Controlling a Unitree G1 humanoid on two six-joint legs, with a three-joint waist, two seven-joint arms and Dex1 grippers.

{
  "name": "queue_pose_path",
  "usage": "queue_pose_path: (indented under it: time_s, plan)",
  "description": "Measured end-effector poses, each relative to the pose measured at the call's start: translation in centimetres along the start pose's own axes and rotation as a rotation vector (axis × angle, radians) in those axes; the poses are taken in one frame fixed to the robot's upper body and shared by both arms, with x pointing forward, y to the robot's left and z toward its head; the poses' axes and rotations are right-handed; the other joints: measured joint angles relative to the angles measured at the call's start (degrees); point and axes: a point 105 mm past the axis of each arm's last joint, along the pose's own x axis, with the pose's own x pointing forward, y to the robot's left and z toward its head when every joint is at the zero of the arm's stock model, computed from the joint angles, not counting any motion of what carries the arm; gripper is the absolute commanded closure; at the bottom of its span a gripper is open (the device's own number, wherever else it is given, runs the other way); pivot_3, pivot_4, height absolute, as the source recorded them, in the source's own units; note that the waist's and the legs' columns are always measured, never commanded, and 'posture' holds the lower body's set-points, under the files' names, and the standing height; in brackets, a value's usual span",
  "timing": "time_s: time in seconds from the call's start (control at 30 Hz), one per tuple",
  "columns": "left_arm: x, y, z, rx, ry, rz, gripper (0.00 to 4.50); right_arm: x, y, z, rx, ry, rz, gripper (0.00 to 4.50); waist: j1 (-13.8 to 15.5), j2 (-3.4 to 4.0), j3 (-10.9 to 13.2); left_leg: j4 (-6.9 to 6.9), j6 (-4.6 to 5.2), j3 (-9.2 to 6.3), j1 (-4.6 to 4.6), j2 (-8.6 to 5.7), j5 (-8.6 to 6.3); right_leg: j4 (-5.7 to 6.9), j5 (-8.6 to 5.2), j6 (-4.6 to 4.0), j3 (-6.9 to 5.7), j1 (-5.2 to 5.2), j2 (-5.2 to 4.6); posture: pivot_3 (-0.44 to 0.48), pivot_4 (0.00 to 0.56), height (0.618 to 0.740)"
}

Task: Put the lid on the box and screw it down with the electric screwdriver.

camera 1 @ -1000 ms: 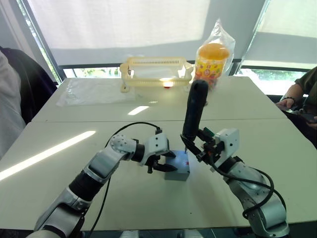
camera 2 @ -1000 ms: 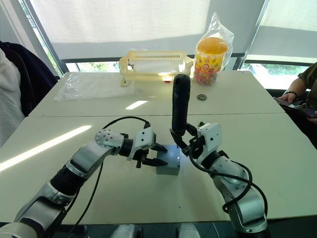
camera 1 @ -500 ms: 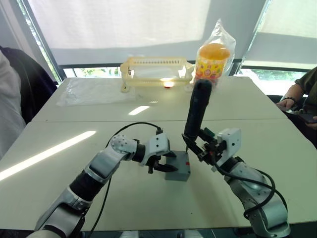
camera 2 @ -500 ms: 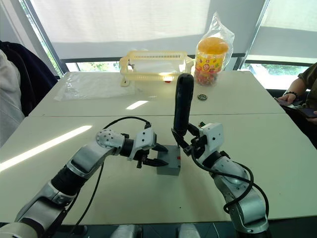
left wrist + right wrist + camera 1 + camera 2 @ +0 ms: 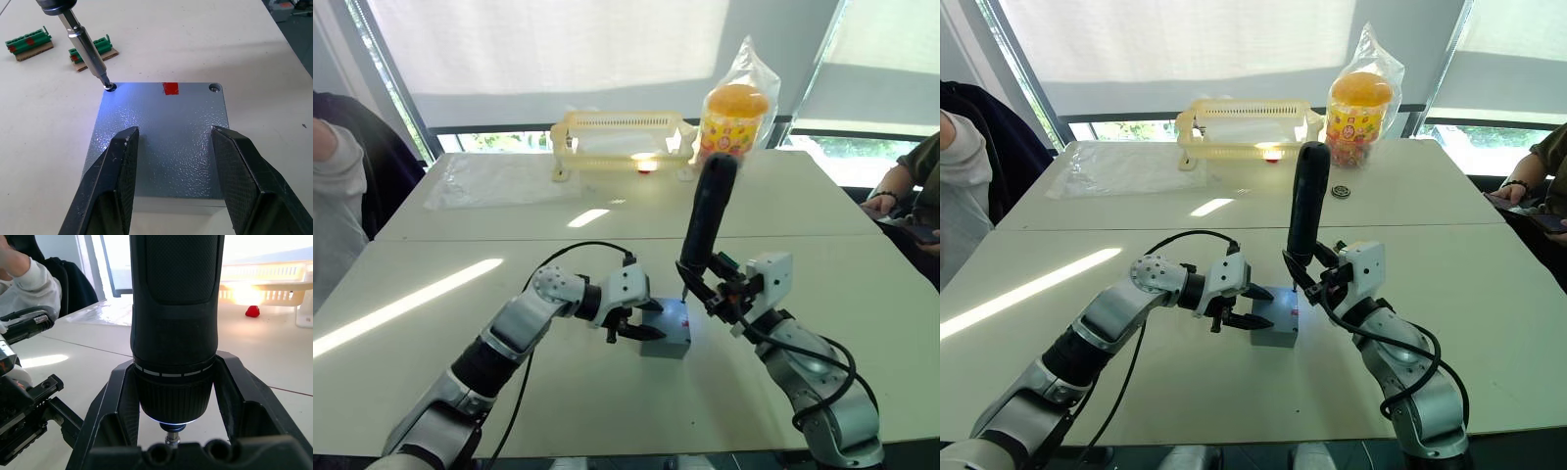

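**Driving the corner screw**

Standing nearly upright at frame centre, the screwdriver (image 5: 705, 220) is clamped in the right gripper (image 5: 720, 291), bit seated in a corner hole of the lid (image 5: 161, 132). Left gripper (image 5: 178, 161) straddles the lid, released, steadying the box (image 5: 666, 328).

We see bare table (image 5: 431, 372) around the box (image 5: 1276, 331) on its near and left sides. The left gripper (image 5: 171, 171) straddles the lid (image 5: 166, 132), blocking its near edge. The screwdriver (image 5: 705, 220), held by the right gripper (image 5: 713, 291), stands over the far corner screw. Two green connectors (image 5: 29, 43) lie just beyond. The basket (image 5: 622, 142) and jar (image 5: 732, 117) stand side by side at the far edge.
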Motion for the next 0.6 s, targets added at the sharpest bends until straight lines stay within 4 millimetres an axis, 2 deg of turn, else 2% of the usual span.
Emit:
queue_pose_path:
  time_s: [0.13, 0.6]
  plan:
    - [0.02, -0.07, -0.04, 0.0, 0.001, -0.005, 2.15, -0.09, 0.56, -0.04, -0.026, -0.002, 0.019, 2.77, 0.0, -0.02, -0.01, -0.05, 0.0, 0.0, 0.0, 0.0, 0.0, -0.05, 0.0, 0.0, -0.02, 0.0, 0.0, 0.0, 0.15, 0.74]
    - [-0.02, -0.09, -0.07, 0.006, 0.006, -0.005, 2.15, -0.27, 0.7, -0.33, -0.05, 0.001, 0.014, 2.77, 0.02, -0.23, -0.2, -0.28, -0.02, -0.04, 0.0, 0.01, -0.01, -0.22, -0.01, -0.01, -0.01, -0.08, -0.27, 0.0, 0.15, 0.74]
